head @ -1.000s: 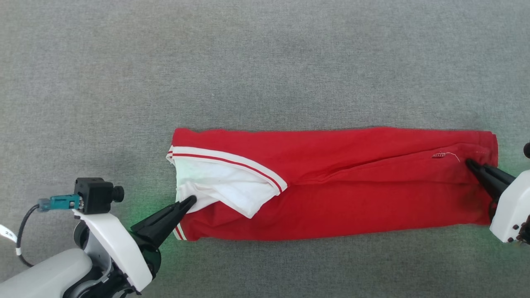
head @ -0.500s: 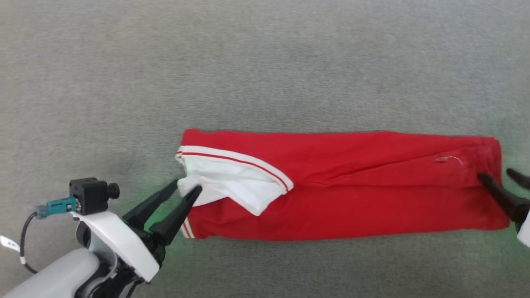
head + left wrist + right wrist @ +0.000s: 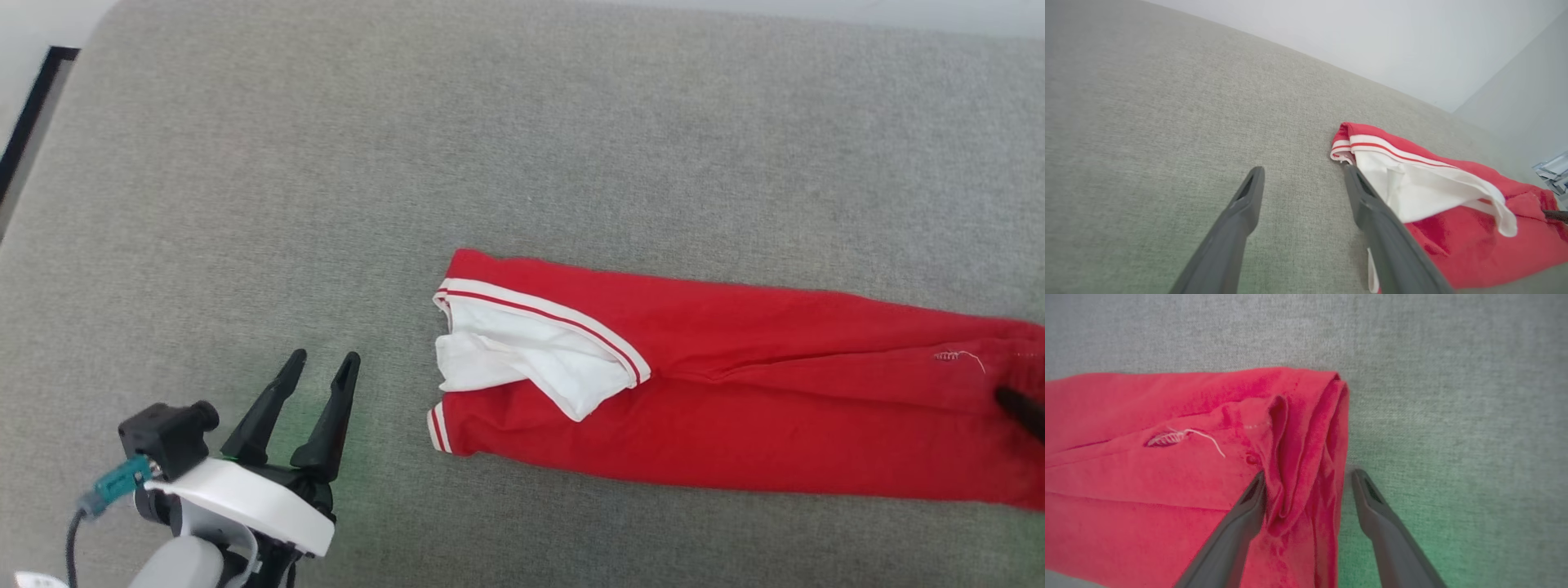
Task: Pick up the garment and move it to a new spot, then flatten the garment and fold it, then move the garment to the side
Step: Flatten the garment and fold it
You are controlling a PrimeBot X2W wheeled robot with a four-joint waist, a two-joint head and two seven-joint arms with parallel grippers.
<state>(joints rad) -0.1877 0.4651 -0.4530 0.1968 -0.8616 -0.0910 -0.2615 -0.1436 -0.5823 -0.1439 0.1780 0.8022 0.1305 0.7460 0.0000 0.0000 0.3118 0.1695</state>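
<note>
Reach is what you are weighing now. The garment (image 3: 735,408) is lying on the grey fabric surface (image 3: 245,204), folded into one long red band. Its long axis is running left to right, with the right end sitting slightly nearer than the left. At the left end a white lining flap (image 3: 522,359) is spilling out under the striped trim (image 3: 547,310).

Your left pincer (image 3: 325,357) is hovering with its jaws parted and nothing between them, off the left end of the band and a little nearer. The cloth is lying to its right, close but not touching. In the left wrist view the white flap is showing just beyond the right-hand finger.

Your right pincer (image 3: 1308,474) is sitting at the opposite end, jaws likewise spread and not clamping. One finger is lying over the red cloth and the other over bare grey surface just past the folded edge, so the bunched end is lying between them. That makes the right arm the nearer one: it is straddling cloth, while the left would need a short move rightward to meet its end.

Counting, you are working with one garment, two pincers of two fingers each, one turned-out lining flap, and one loose white thread (image 3: 1208,441) near the right end.

As a judgement, the lengthwise fold is looking done. An end-over-end fold along that long axis is looking like the coming step, so only the right end is needing a grip.
</note>
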